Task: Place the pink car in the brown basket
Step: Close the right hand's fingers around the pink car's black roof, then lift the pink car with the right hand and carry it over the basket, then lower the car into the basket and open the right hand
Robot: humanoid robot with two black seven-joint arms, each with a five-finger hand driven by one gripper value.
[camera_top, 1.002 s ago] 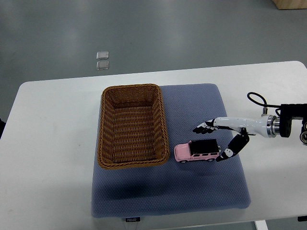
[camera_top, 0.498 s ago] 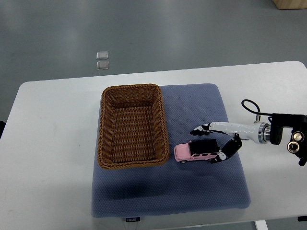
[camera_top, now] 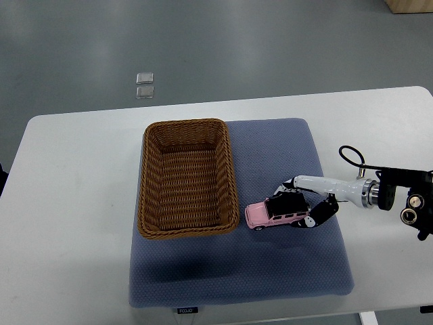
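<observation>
A pink toy car with a black roof lies on the blue mat, just right of the brown wicker basket. The basket holds nothing. My right hand comes in from the right edge and sits low at the car's rear. Its fingers lie over the black roof and the thumb presses at the near rear side, so the hand is closed around the car's back end. The car rests on the mat, slightly tilted. The left arm does not show.
The mat lies on a white table. Two small clear squares lie on the grey floor beyond the table. A black cable loops above my right wrist.
My right hand has lowered and moved left onto the car's rear, its fingers closing over the roof. The car has tilted slightly but stays in place.
</observation>
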